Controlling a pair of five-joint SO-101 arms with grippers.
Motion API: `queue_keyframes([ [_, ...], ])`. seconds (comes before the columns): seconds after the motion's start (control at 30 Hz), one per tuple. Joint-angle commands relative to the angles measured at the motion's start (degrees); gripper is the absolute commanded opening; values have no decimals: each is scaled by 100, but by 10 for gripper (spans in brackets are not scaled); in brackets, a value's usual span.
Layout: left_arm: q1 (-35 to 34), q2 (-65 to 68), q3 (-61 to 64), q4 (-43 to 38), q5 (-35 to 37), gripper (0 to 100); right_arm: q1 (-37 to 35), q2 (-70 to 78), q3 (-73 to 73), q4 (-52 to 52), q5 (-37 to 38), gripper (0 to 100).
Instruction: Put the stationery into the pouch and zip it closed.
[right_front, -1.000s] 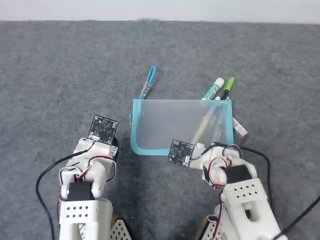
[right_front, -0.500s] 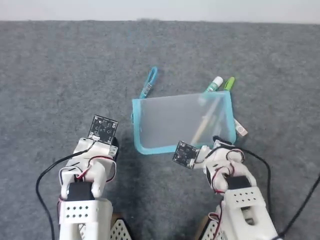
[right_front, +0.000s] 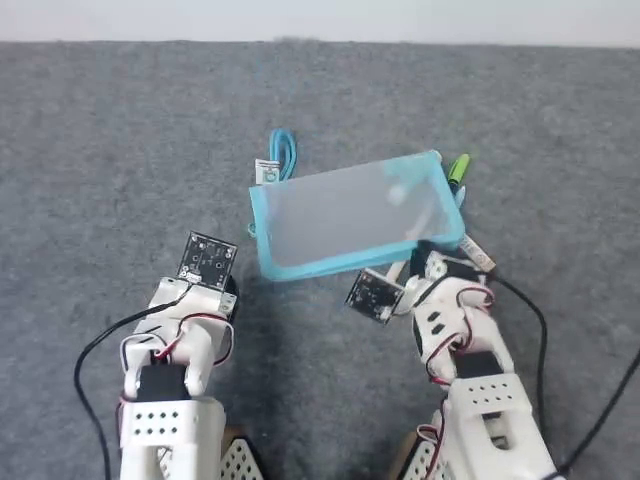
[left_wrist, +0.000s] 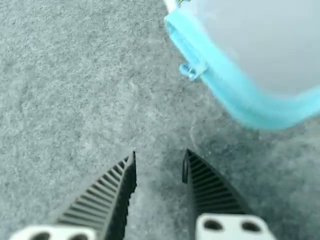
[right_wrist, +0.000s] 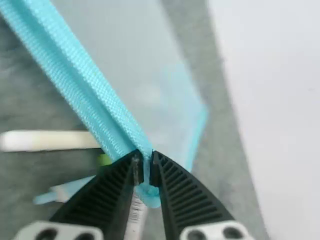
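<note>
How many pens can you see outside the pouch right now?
3: a green pen at the far right corner of the pouch, a light blue pen beside its right edge, a white pen poking out from under its near edge. Others may be hidden underneath.

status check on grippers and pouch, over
Right gripper shut on pouch edge. Left gripper open, off the pouch, over mat. Green marker pokes past pouch's far corner; nothing blocking.
</note>
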Motion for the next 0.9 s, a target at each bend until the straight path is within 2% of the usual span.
queue_keyframes([
  [0.0, 35, -141, -101, -193, 79, 148, 268, -101, -1125, 664, -237, 9],
  [0.17, 35, -141, -110, -193, 79, 148, 365, -92, -2154, 1552, -809, 9],
  [0.33, 35, -141, -110, -193, 79, 148, 541, -92, -2716, 2466, -1741, 9],
  [0.43, 35, -141, -110, -185, 79, 148, 725, -92, -2892, 2571, -2048, 9],
  [0.63, 35, -141, -110, -185, 79, 148, 725, -66, -3560, 2624, -2198, 9],
  [0.77, -35, -141, -189, -193, 88, 148, -13, 514, -3842, 3547, -3349, 12],
  [0.87, -589, -123, -409, -185, 404, 148, -910, 1367, -4264, 4426, -3921, 11],
])
